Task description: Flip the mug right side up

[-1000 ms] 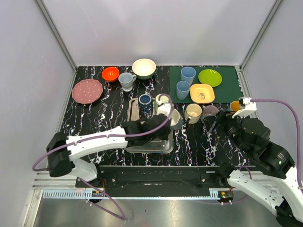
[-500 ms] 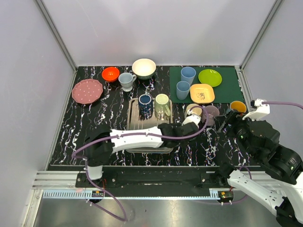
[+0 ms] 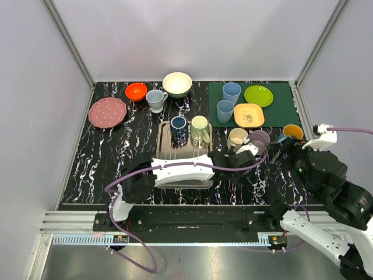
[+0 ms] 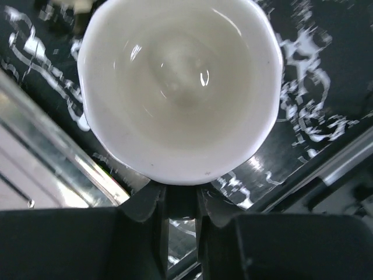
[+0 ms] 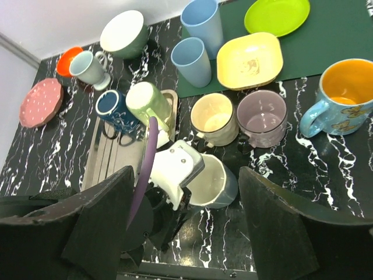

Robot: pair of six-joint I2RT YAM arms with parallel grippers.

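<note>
Moved right, left gripper point(image 4: 178, 201) clamps white mug point(image 4: 180, 87) near cream cup point(image 5: 213, 119), purple cup point(image 5: 262, 116)

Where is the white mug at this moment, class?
In the right wrist view, the white mug is low centre, gripped by the left gripper, just nearer the arms than the cream mug and purple mug.

White mug point(image 4: 178, 87) rim beyond top edge
</note>
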